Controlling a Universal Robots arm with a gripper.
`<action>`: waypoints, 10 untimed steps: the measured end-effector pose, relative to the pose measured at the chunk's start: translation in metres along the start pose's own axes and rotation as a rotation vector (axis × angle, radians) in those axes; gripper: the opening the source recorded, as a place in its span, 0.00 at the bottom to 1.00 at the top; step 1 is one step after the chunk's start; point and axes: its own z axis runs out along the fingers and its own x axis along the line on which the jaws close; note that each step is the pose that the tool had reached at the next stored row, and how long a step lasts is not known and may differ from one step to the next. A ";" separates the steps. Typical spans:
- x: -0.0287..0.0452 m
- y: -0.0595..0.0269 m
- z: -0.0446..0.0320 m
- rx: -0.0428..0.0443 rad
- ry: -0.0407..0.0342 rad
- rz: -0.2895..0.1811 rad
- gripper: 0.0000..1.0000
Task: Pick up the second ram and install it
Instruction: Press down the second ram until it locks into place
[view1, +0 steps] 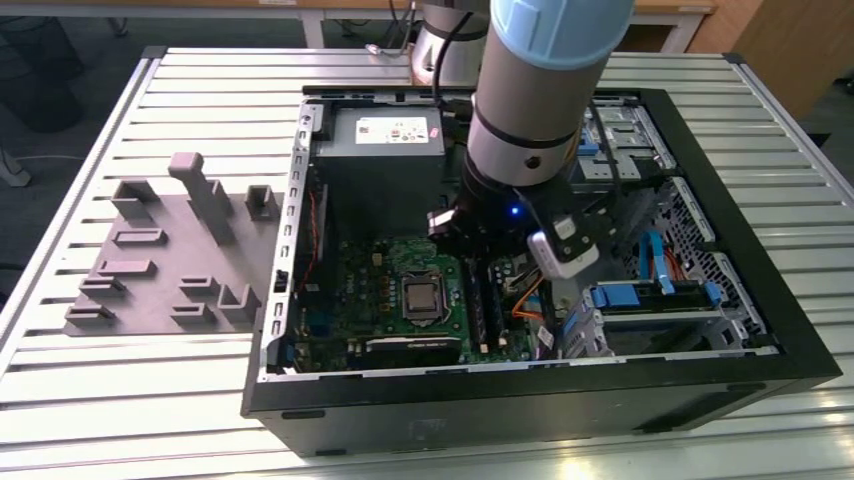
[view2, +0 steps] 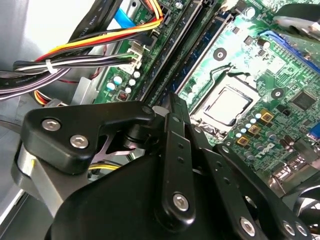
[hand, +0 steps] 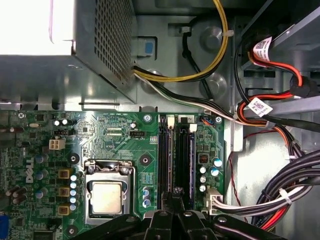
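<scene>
Gripper (hand: 176, 192) is parked low over the motherboard (hand: 115, 135), bottom centre of the first wrist view, right at the near end of the black memory slots (hand: 166, 160). Honestly I can't tell from either wrist view whether it's clamped on something or not, since the black linkage blocks the tip. The long dark strip running up the middle of the frame, just right of the emptier slot, is what I take to be the second ram (hand: 186, 160). It's lined up with its slot and looks like it's standing in it, but I can't tell if it's fully seated or if the white end latches have clicked. In the exterior view the robot arm (view1: 541, 90) reaches straight down into the open PC case (view1: 747, 250), and the grey fixture tray (view1: 147, 290) sits on the table at the left of the frame, well apart from the action. What worries me is that if the stick is a bit tilted or its notch is off, pressing down could flex the board or leave one end sticking up. The CPU socket (hand: 106, 195) is just beside the slots, and the cable bundle (hand: 280, 200) at lower right is near enough to snag.
</scene>
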 end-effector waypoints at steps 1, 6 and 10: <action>0.0000 0.0000 0.0005 0.0001 0.0000 0.000 0.11; 0.0000 -0.0001 0.0032 0.0001 0.0001 0.000 0.11; 0.0000 -0.0002 0.0044 0.0003 0.0001 0.000 0.11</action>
